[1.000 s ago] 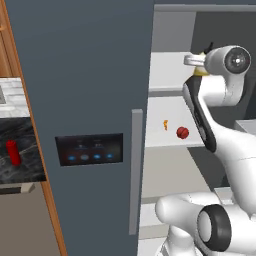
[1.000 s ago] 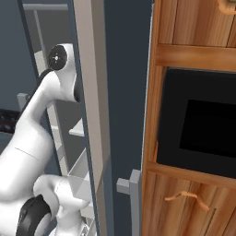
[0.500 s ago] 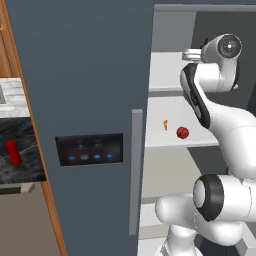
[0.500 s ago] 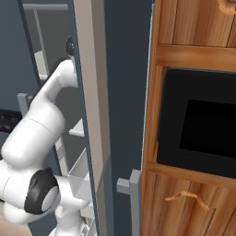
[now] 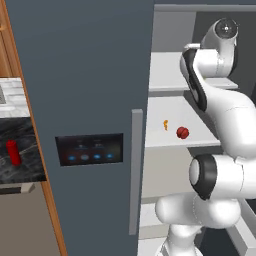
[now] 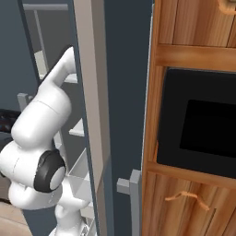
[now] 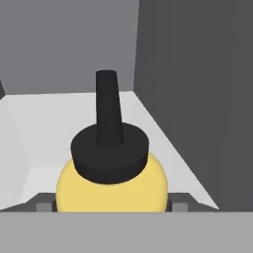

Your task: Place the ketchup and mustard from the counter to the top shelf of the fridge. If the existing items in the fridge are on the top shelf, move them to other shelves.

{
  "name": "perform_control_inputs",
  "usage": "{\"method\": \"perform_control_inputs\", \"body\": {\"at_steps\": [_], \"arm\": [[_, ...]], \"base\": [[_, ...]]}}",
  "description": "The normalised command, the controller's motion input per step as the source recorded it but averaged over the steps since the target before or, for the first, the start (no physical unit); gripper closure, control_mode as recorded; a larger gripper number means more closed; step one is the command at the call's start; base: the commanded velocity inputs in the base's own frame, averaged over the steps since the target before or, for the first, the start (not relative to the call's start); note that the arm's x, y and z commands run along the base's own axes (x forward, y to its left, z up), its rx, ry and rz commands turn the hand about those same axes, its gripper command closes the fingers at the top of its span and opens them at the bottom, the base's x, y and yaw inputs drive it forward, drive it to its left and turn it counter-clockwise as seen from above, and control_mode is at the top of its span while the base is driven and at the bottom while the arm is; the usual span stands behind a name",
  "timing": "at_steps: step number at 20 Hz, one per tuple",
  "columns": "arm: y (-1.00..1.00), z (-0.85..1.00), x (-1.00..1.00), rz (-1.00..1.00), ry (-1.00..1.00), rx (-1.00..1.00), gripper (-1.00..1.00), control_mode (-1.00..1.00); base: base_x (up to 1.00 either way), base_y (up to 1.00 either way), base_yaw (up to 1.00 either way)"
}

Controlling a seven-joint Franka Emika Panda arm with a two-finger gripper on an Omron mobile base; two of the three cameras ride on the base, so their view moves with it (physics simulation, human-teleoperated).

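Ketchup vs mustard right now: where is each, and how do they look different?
The ketchup is a slim all-red bottle; the mustard is yellow with a dark cap and a dark nozzle. The ketchup stands on the black counter, left of the fridge door; the mustard sits between the gripper's fingers, over a pale grey fridge shelf. The ketchup stands untouched; the mustard appears gripped. Both are squeeze bottles, nozzle up.

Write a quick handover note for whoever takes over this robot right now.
Gripper: shut on the mustard, held inside the fridge over a pale shelf, not yet released.
Ketchup: on the counter.
Red ball and orange piece: on a middle shelf.
Left: release mustard, fetch ketchup.
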Motion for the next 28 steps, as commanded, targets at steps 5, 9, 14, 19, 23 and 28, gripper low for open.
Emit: {"method": "perform_control_inputs", "body": {"at_steps": [5,9,14,19,23,28], "arm": [[-0.09,-0.24,0.4,0.0,0.0,-0.06,1.0,-1.0],[-0.07,-0.06,0.11,0.0,-0.01,-0.02,-1.0,-1.0],[-0.05,0.0,-0.02,0.0,0.0,0.0,-1.0,-1.0],[-0.04,0.0,-0.28,0.0,-0.05,0.0,-1.0,-1.0],[0.0,0.0,-0.7,0.0,-0.13,0.0,-1.0,-1.0],[0.0,0.0,-0.97,0.0,-0.2,0.0,-1.0,-1.0]], "base": [[0.0,0.0,0.0],[0.0,0.0,0.0],[0.0,0.0,0.0],[0.0,0.0,0.0],[0.0,0.0,0.0],[0.0,0.0,0.0]]}}
